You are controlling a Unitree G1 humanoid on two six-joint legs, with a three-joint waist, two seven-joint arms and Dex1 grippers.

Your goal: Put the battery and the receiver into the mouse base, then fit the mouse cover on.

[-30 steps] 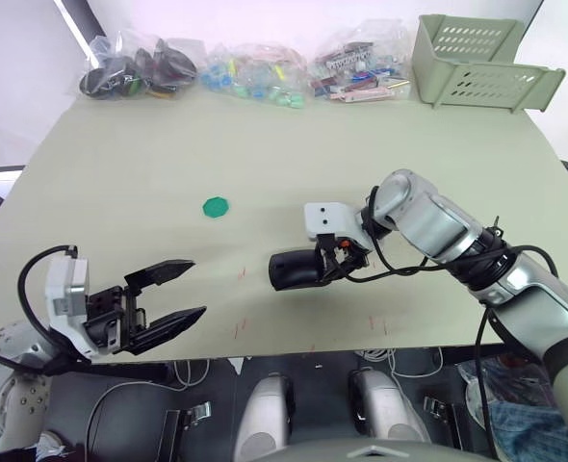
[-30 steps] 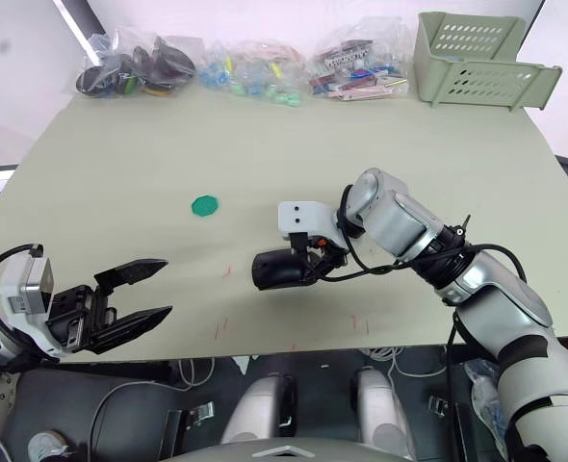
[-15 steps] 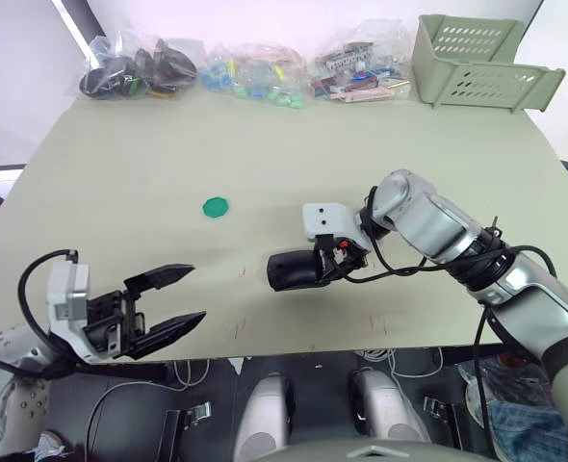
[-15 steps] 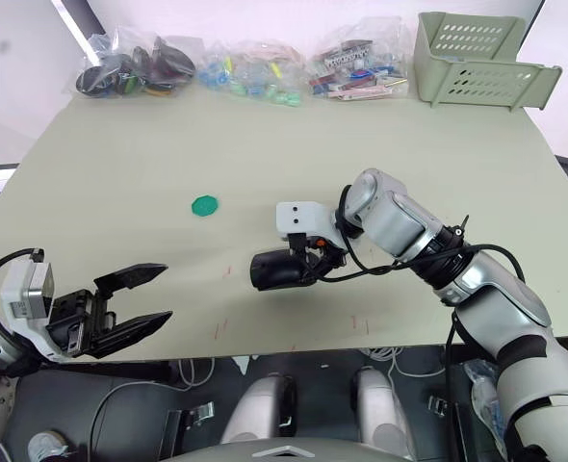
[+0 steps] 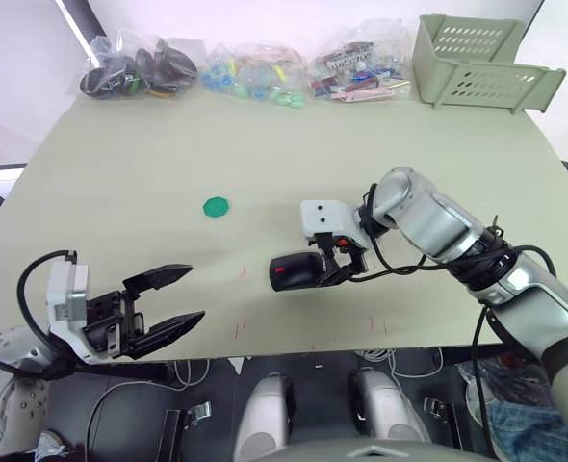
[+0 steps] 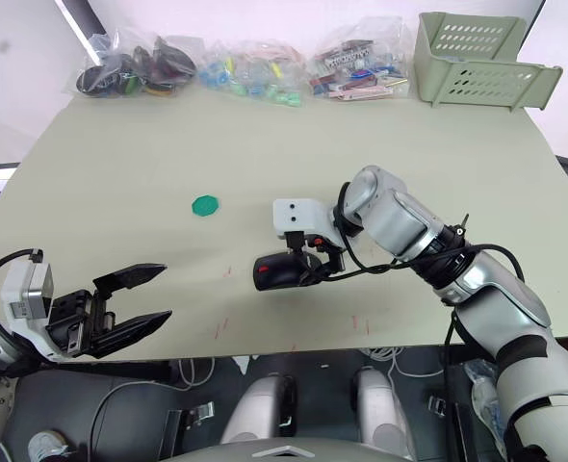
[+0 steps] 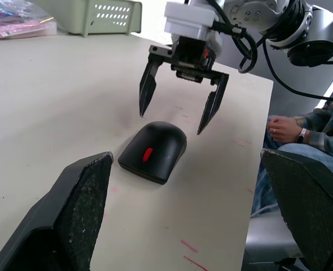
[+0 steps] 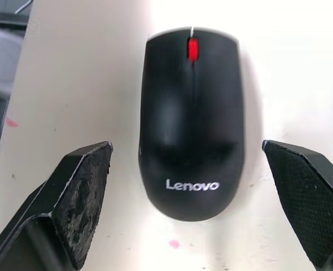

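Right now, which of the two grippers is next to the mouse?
The right gripper. It hangs open just above the mouse, one finger toward each side, touching nothing. The left gripper, open too, sits apart at the table's near edge.

Before you is a pale beige table [image 5: 149, 173]. On it lie a closed black mouse with a red wheel [image 5: 298, 271], a flat green disc [image 5: 215, 206], clear plastic bags of parts [image 5: 255, 69] and a green perforated tray [image 5: 477, 48].
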